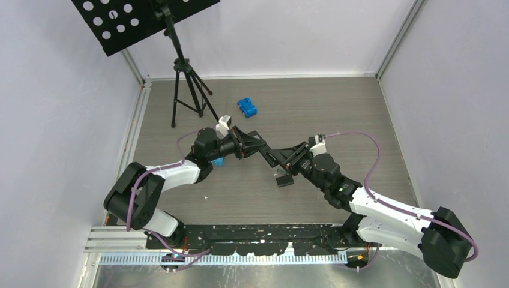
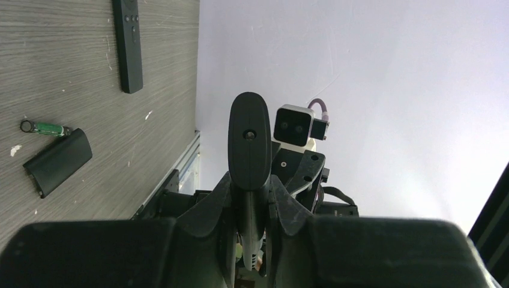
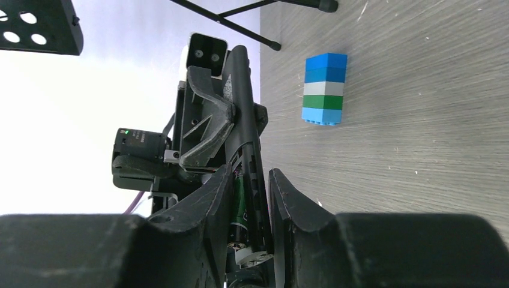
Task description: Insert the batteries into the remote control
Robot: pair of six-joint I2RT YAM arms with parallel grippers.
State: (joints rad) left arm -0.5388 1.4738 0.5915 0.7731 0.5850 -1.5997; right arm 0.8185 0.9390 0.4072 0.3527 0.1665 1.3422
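Just right of the blue block stack [image 1: 246,107], I hold the remote control [image 1: 268,153] aloft, long axis left-to-right.
My left gripper [image 1: 243,144] and right gripper [image 1: 291,159] each clench one end; slim matte-black bar, green battery [image 3: 240,201] in its recess.

Two remote controls [image 2: 128,45] [image 2: 249,138], two green batteries [image 2: 47,127] [image 3: 239,201], one battery cover [image 2: 58,162]

The scene was lit brightly and evenly from above, and only faint, soft shadows were cast on the grey table [image 1: 360,108] beneath the arms. Mild glare was seen on the metal sheet [image 1: 240,277] at 6 o'clock of the top view. The wall [image 3: 72,120] was blown out to white at 9 o'clock of the right wrist view. The left gripper [image 2: 251,201] and right gripper [image 3: 247,204] were rendered dark and blurred at 6 o'clock, and the clamped remote control [image 3: 243,108] was sharp only farther out.
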